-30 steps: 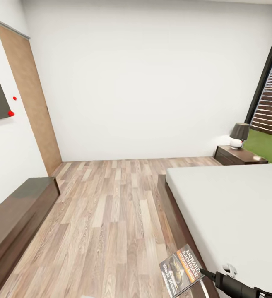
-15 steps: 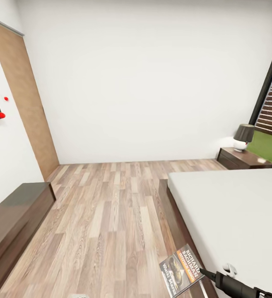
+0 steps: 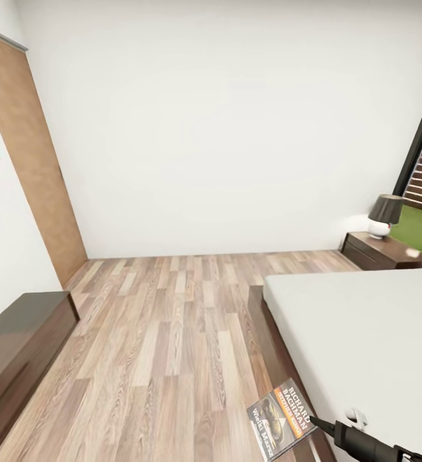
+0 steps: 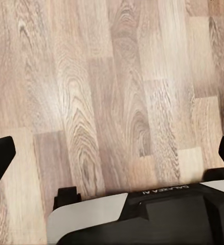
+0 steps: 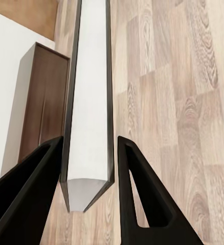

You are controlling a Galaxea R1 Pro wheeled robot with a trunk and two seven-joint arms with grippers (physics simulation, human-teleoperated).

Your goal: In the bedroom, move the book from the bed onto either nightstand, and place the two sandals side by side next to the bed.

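Note:
My right gripper [image 3: 316, 423] is shut on the book [image 3: 281, 417], a dark paperback with an orange band, held low over the floor beside the bed's dark frame. In the right wrist view the book [image 5: 89, 112] stands edge-on between the two black fingers [image 5: 35, 189]. The bed [image 3: 365, 333], with its grey mattress, lies to my right. A nightstand [image 3: 387, 252] stands past the bed's far end by the window. My left gripper [image 4: 114, 148] is open over bare floor planks. The sandals are out of view.
A lamp [image 3: 385, 215] sits on the nightstand. A long low dark cabinet [image 3: 18, 346] runs along the left wall, with a tall light-brown panel [image 3: 34, 160] behind it. Wood-plank floor [image 3: 172, 333] stretches between cabinet and bed up to the white wall.
The whole head view has shifted as the camera moved forward: the panel slid left and the nightstand right. The book and right gripper keep their place in the picture.

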